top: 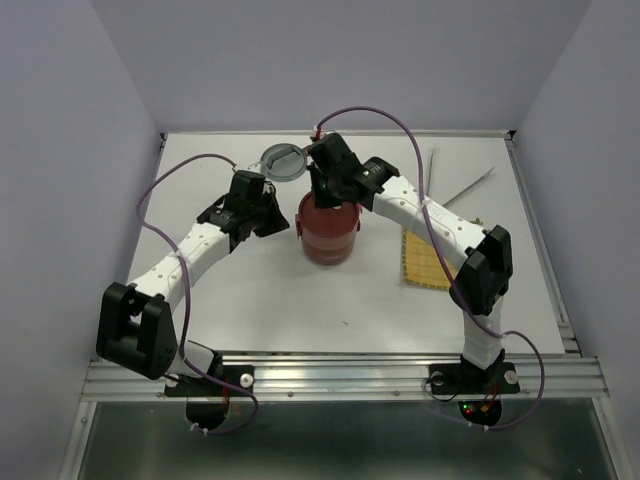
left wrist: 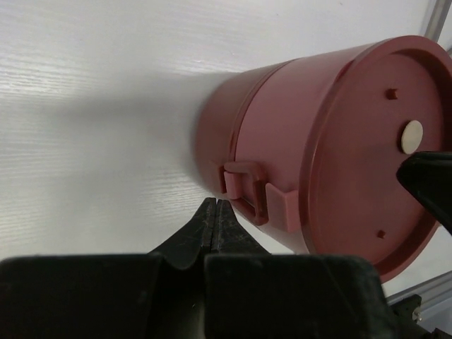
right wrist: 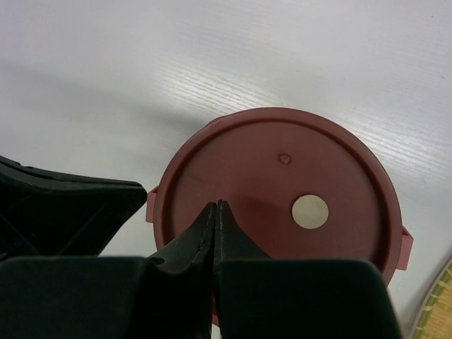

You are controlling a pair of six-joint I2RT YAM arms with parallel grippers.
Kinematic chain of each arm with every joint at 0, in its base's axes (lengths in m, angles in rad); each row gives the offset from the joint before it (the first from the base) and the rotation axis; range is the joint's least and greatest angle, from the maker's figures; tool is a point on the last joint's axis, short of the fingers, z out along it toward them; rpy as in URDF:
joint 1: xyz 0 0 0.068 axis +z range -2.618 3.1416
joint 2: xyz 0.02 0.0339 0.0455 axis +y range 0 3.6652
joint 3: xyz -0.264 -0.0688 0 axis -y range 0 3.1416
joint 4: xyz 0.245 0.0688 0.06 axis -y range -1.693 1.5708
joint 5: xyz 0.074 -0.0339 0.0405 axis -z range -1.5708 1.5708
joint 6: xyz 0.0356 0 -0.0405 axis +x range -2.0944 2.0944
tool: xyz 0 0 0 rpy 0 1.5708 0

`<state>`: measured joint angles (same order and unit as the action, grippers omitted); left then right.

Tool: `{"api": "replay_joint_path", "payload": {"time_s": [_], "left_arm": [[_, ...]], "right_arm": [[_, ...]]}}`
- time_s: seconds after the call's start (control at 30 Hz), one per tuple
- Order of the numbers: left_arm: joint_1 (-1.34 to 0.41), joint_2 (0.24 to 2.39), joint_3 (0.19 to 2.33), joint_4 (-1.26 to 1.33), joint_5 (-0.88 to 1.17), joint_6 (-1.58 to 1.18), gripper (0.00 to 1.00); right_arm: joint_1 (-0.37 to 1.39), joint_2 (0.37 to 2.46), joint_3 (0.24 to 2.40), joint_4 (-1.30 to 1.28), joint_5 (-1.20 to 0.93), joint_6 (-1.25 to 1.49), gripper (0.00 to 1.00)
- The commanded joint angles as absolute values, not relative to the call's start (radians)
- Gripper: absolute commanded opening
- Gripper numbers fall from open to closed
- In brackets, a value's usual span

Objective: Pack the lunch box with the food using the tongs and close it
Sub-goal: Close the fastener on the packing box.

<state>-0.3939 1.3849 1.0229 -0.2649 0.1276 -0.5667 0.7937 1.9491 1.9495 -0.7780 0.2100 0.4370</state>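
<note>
Closed empty, left gripper (left wrist: 215, 206) and right gripper (right wrist: 215, 208) hover near the lunch box (top: 328, 238) on a white table (top: 260, 295) between lilac walls (top: 60, 130).

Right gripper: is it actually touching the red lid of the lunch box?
Cannot tell. In the right wrist view the shut right gripper overlaps the lid, looking straight down; no view shows contact or a gap plainly.

The lunch box (top: 328, 232) is dark brick red all over, and its lid (right wrist: 275, 183) carries one pale cream dot (right wrist: 311, 211). The table (top: 300, 300) is white with a faint streaked grain. At three o'clock from the box lies a yellow woven mat (top: 425, 262) with a grid pattern. At two o'clock are the silver tongs (top: 465, 187). At eleven o'clock a round disc (top: 281, 161) looks grey, perhaps glossy. The left gripper (left wrist: 215, 205) and right gripper (right wrist: 215, 206) are matte black.
</note>
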Motion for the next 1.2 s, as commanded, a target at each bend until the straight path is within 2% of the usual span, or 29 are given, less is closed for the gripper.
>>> {"api": "replay_joint_path", "payload": {"time_s": [0.0, 0.27, 0.4, 0.7, 0.9, 1.17], "left_arm": [[-0.426, 1.344, 1.009, -0.233, 0.129, -0.591, 0.0], [-0.443, 1.336, 1.008, -0.241, 0.091, -0.612, 0.0], [-0.446, 1.318, 0.991, -0.249, 0.078, -0.629, 0.07], [-0.468, 1.264, 0.94, -0.187, 0.097, -0.652, 0.08], [-0.485, 1.281, 0.934, -0.144, 0.092, -0.666, 0.21], [-0.485, 1.284, 0.896, -0.074, 0.048, -0.712, 0.24]], "right_arm": [[0.805, 1.933, 1.905, -0.782, 0.229, 0.433, 0.01], [0.805, 1.956, 1.798, -0.749, 0.169, 0.457, 0.01], [0.805, 1.96, 1.789, -0.742, 0.152, 0.466, 0.01], [0.805, 1.967, 1.786, -0.727, 0.127, 0.479, 0.01], [0.805, 1.965, 1.783, -0.724, 0.124, 0.482, 0.01], [0.805, 1.957, 1.779, -0.719, 0.123, 0.489, 0.01]]}}
